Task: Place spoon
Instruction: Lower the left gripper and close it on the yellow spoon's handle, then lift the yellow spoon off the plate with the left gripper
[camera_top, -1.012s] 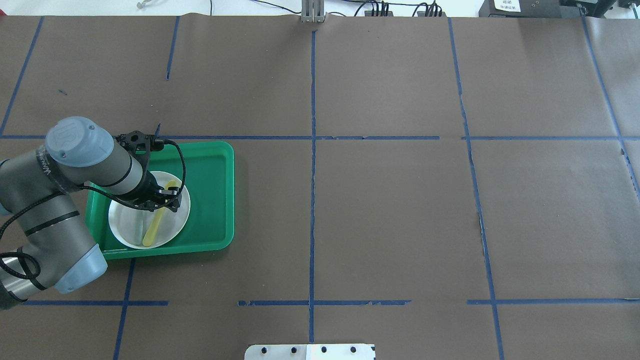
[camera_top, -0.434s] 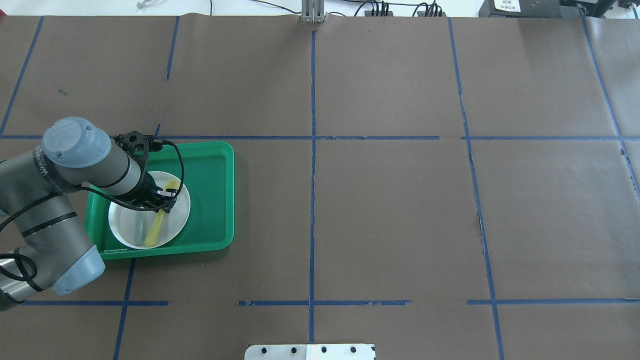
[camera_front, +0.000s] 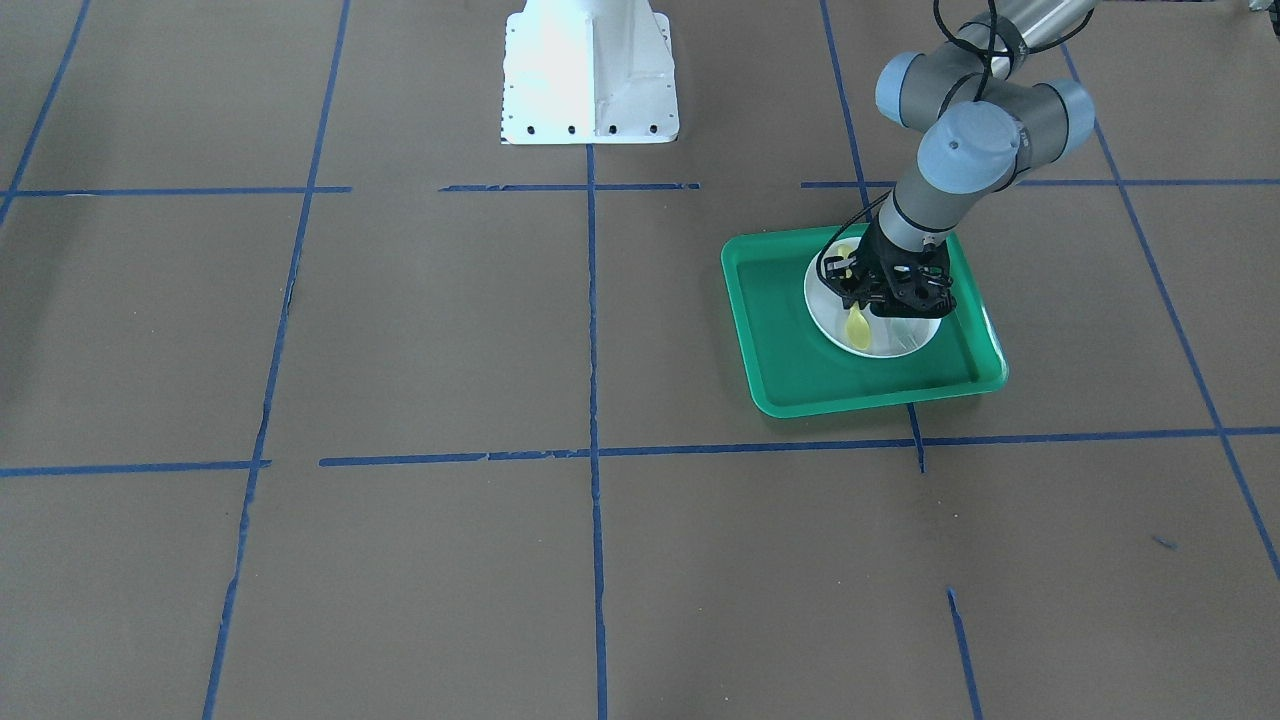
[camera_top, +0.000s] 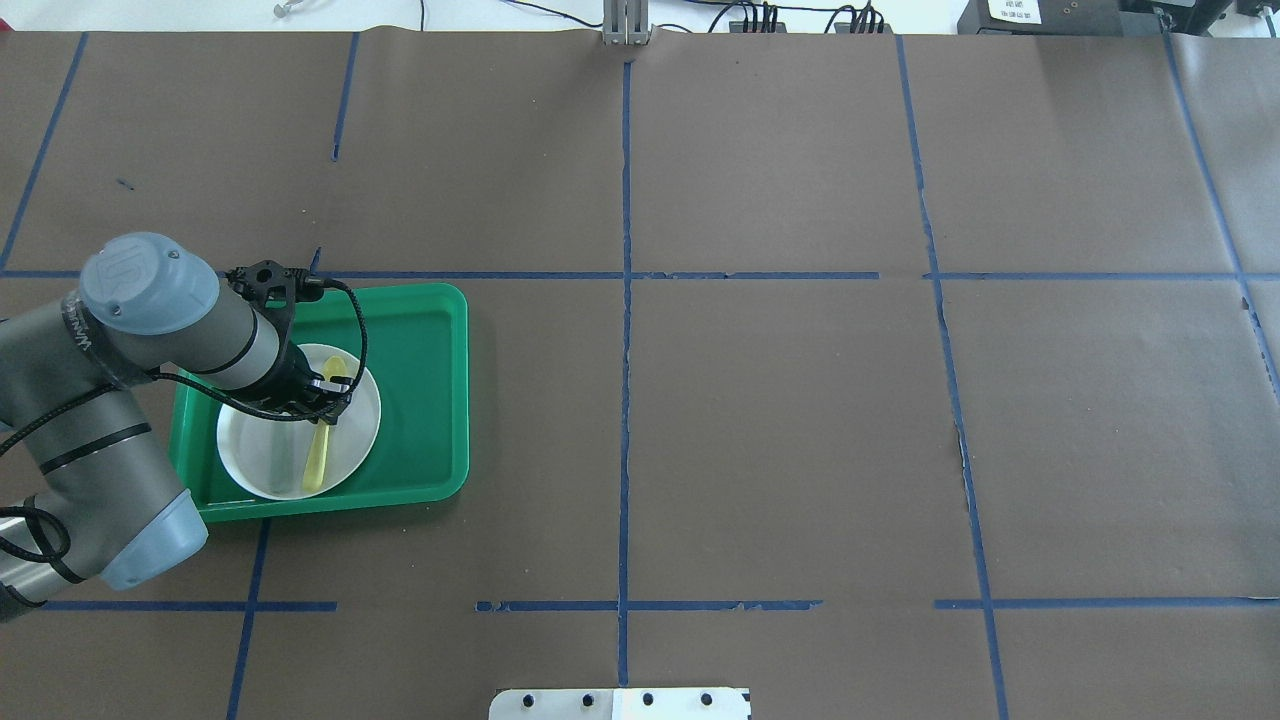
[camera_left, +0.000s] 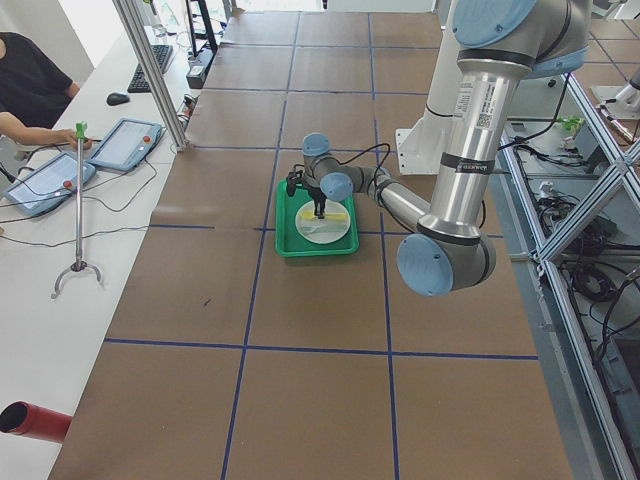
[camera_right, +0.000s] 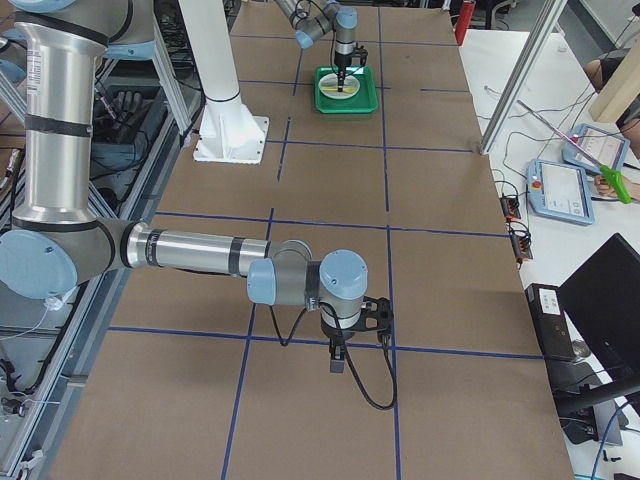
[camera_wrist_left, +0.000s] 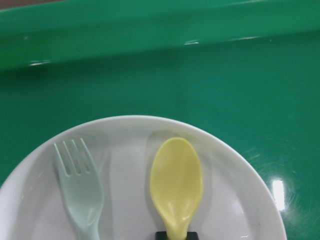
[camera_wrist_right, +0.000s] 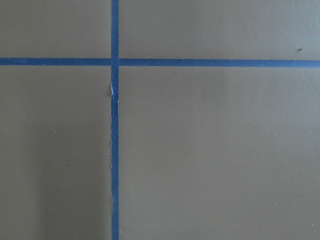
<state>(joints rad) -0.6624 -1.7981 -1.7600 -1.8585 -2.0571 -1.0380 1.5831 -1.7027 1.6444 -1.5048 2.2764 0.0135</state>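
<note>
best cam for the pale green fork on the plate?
Left wrist: the fork is close up, tines distinct, lying on the white plate beside the spoon. Overhead shows at most a faint streak by the left arm. Front-facing hides it behind that arm. Both side views are too small; right wrist sees only table.

Left arm (camera_top: 150, 330) bent at elbow, wrist angled down; left gripper (camera_top: 333, 392) low, fingers pinching spoon (camera_wrist_left: 176, 185) at neck. Right arm (camera_right: 190, 250) stretched out low; right gripper (camera_right: 337, 362) pointing straight down, finger state unclear.
</note>
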